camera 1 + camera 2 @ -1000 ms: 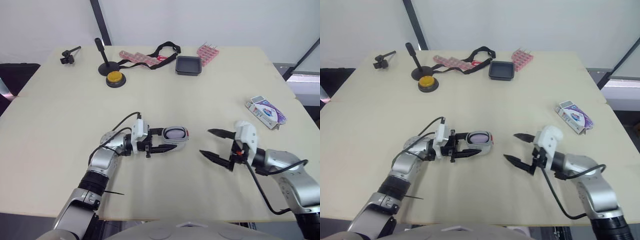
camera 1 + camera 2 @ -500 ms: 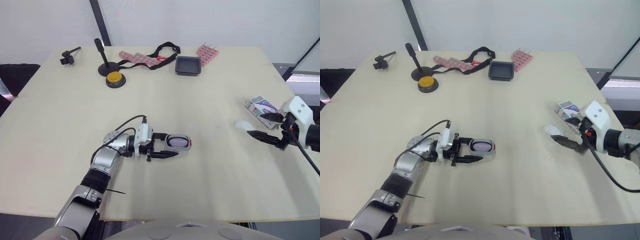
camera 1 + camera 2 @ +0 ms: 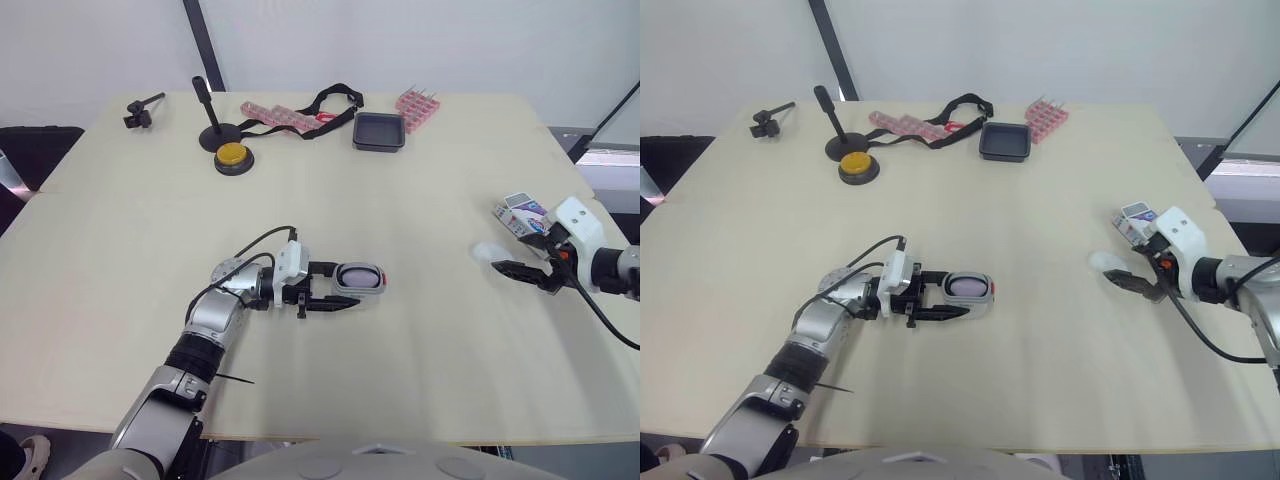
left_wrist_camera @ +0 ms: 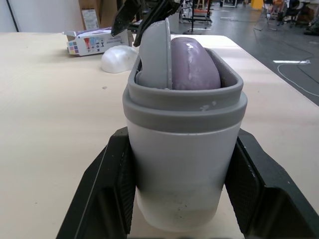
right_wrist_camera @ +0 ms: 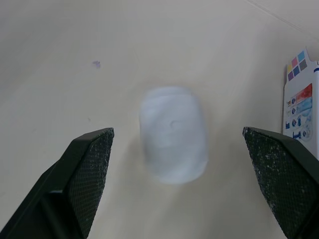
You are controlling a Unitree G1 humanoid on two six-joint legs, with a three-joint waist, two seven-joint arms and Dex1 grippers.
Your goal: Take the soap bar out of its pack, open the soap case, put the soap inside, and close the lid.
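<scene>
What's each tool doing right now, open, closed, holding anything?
Left tool: shut on the soap case, soap inside it.
Right tool: open, holding nothing, poised over the white oval piece.

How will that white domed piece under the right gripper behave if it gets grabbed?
The white domed piece looks smooth and rounded, so it may slip out of the open right gripper. It lies dome up on the table, so a nudge would probably slide it, not roll it. It looks like a thin shell, likely light.

Silver arms (image 3: 208, 328), white wrists (image 3: 291, 262), black cables (image 3: 268, 233); black-fingered left tool (image 3: 345, 286), right tool (image 3: 512, 248).
</scene>
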